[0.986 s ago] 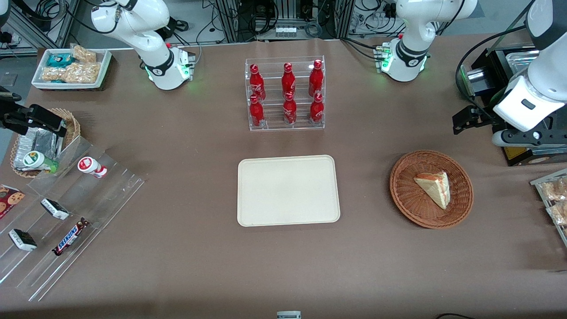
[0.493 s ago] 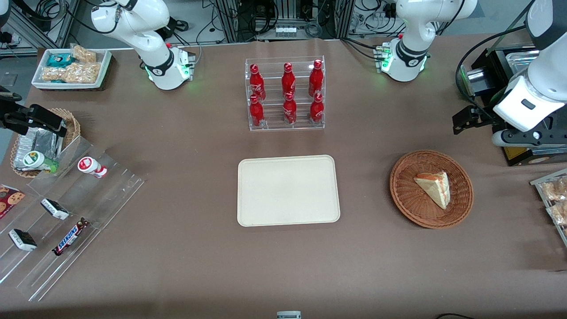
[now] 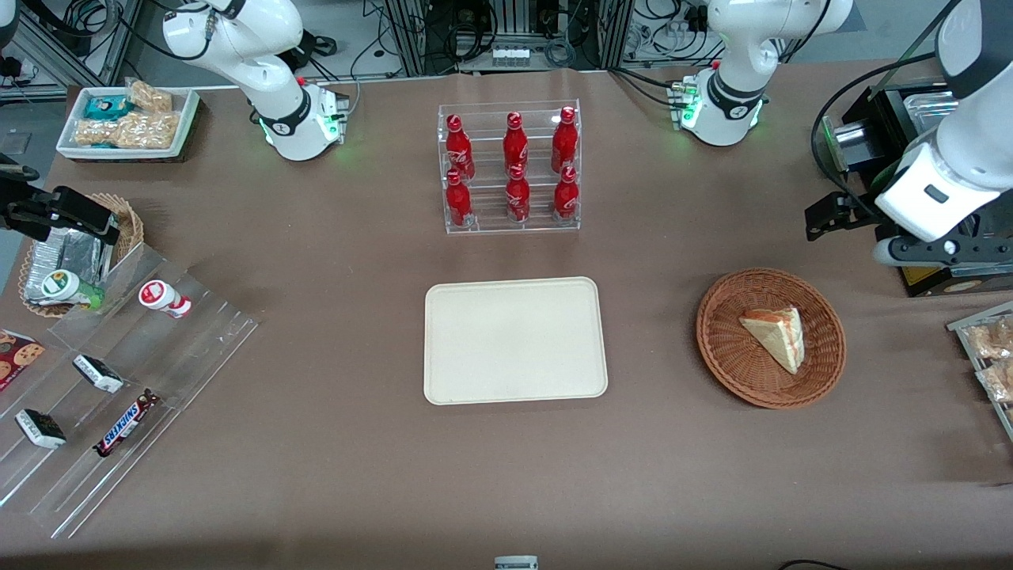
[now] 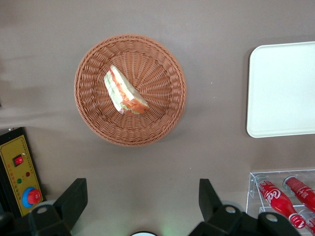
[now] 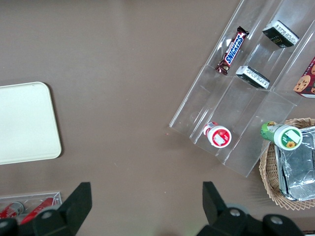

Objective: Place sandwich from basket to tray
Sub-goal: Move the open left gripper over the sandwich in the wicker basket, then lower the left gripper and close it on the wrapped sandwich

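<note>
the end effector point(image 4: 140, 196) is hanging high above the surface point(image 3: 316, 475) with its two fingers point(image 4: 74, 196) spread wide and nothing between them, near the basket point(image 3: 716, 348) and a little farther from the front camera than it. against the frame of a second ago the working arm's wrist is sitting slightly lower, while everything lying on the surface is staying where it was.

the basket is holding the sandwich point(image 3: 777, 336), which is lying on its side near the middle, its red and orange filling edge showing. the tray point(image 3: 443, 380) is lying bare well apart from the basket, toward the middle. a clear rack point(image 3: 510, 226) is standing farther from the front camera than the tray and is holding six red bottles point(image 3: 516, 142) in two rows. toward the parked arm's end a clear stepped stand point(image 3: 198, 340) is carrying a snickers bar point(image 3: 125, 423), and a white deep tray point(image 3: 180, 131) is holding packaged snacks.

the left wrist view is looking straight down into the basket point(image 4: 96, 123) and showing the sandwich point(image 4: 124, 91) with its layered filling plainly, plus a yellow control box point(image 4: 19, 177) with a red button that the front view is hiding under the arm. the front view alone is showing the whole tray, while the right wrist view is also showing the stand at the parked arm's end
</note>
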Controlling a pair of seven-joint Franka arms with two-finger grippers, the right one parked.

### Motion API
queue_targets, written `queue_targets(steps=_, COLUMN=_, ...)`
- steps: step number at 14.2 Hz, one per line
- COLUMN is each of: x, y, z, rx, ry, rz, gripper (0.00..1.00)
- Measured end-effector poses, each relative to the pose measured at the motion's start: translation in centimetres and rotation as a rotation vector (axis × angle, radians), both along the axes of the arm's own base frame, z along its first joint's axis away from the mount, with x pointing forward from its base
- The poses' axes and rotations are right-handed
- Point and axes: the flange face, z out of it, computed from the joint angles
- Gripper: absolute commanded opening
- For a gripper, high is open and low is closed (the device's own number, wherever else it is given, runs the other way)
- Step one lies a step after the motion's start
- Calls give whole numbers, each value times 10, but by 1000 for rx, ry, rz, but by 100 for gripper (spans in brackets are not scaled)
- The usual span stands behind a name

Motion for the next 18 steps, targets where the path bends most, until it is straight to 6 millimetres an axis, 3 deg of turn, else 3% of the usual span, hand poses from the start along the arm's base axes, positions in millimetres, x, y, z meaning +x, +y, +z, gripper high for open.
queue_targets(steps=3, x=11, y=7, z=-34, rx=4, ry=64, rz=12, gripper=100)
queue_targets(steps=9, x=30, y=52, z=-116, rx=3, ry=105, rz=93, gripper=100)
queue_targets(steps=14, x=14, y=60, z=-206, rx=1, ry=66, rz=111, gripper=100)
queue_targets(steps=18, x=-1, y=72, z=-249, rx=7, ry=19, rz=204, gripper=100)
